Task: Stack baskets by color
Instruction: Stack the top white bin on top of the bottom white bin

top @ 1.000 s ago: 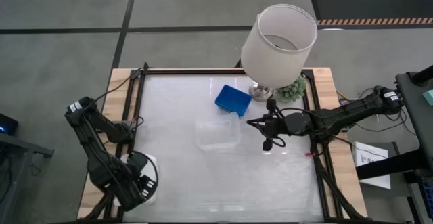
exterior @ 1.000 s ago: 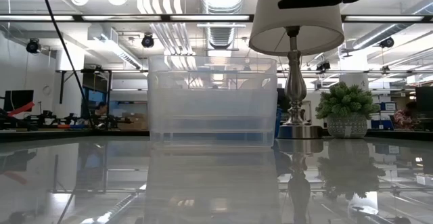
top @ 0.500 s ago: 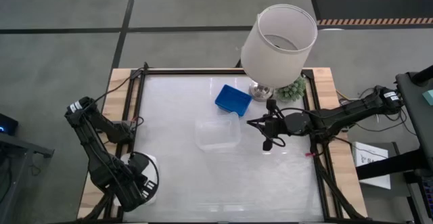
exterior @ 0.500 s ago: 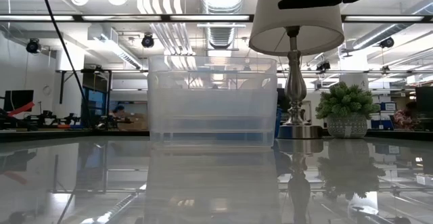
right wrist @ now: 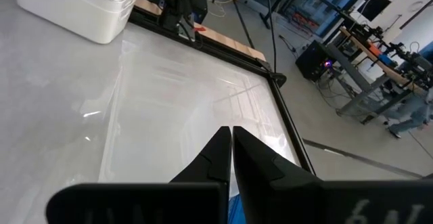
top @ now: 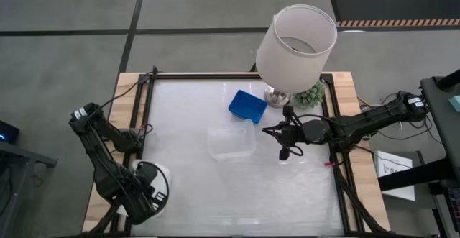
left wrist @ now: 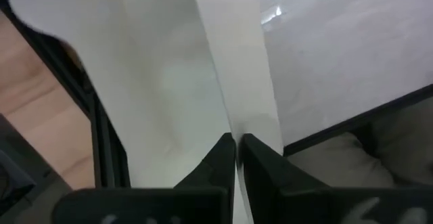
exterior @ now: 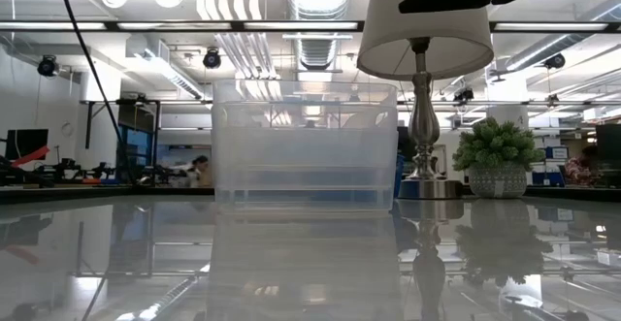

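Observation:
A white basket point(top: 159, 172) stands at the table's near left corner and also shows in the right wrist view as the white basket point(right wrist: 74, 7). My left gripper point(top: 147, 193) points down over it, shut on its wall. A clear basket point(top: 231, 142) sits mid-table on its base, and a blue basket point(top: 246, 106) lies just beyond it. My right gripper point(top: 266, 131) hovers shut and empty to the right of the clear basket. My left gripper pinches the white basket's side wall at its upper rim point(left wrist: 230, 112), one finger inside the basket and one outside. The fingers come from above, pointing down. The basket rests on the table's corner.
A lamp with a big white shade point(top: 296, 45) and a small potted plant point(top: 310, 93) stand at the far right, close behind the blue basket. A dark frame point(top: 147, 123) edges the glossy tabletop. Open tabletop lies between the white basket and the clear one.
In the high view my left gripper's fingers have drawn together over the white basket while the arm kept its place. The white basket has shifted slightly to the right; the other baskets have not moved.

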You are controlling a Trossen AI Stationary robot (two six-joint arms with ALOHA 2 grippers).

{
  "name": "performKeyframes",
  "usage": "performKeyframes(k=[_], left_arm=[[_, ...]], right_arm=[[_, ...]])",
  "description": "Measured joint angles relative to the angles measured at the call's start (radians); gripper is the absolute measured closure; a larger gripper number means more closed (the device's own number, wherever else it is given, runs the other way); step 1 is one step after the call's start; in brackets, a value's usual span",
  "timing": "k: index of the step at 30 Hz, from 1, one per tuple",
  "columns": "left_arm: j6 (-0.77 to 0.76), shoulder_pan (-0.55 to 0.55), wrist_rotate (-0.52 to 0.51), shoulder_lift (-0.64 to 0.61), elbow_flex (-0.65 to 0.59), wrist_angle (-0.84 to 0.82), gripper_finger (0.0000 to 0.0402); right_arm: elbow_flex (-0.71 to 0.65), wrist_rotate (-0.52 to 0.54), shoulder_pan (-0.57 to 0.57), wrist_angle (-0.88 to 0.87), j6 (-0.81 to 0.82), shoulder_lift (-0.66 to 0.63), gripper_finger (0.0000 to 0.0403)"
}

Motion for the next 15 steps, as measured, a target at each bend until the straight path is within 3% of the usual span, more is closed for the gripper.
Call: performKeyframes(k=[9,15], left_arm=[[-0.017,0.026,0.111,0.006,0.001,-0.065,0.0400],[0.037,0.040,0.090,0.014,0.022,-0.071,0.0401]], right_arm=[[0.000,0.000,0.000,0.000,0.000,0.000,0.0394],[0.000,0.000,0.000,0.000,0.000,0.000,0.0394]])
